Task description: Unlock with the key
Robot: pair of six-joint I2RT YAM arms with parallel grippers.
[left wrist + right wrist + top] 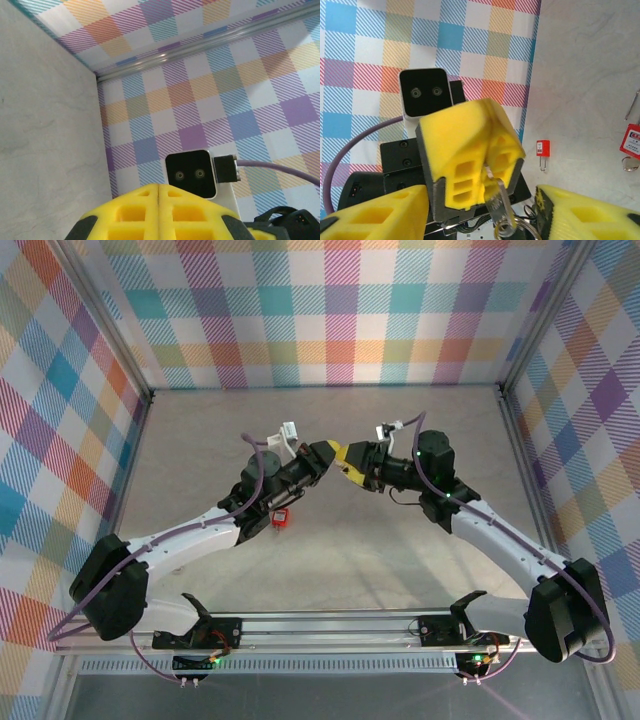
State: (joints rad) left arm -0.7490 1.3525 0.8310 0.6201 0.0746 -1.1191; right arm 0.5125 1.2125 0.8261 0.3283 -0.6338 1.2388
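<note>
Your left pincer [487, 160] is clamped shut on the small silver metal key [499, 205]. Its ring end hangs between the wide-open, empty fingers of your right pincer [482, 222]. This looks like a handover, so close the right squarely on the ring end before the left releases. The red padlock [282, 518] lies on the grey surface [330, 570], below and to the left of the left pincer and well apart from the key.

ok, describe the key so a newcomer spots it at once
Above the middle of the table, find the left hand, its yellow fingers shut. The key pokes from their tip: thin and silver, where everything around it is yellow foam.
</note>
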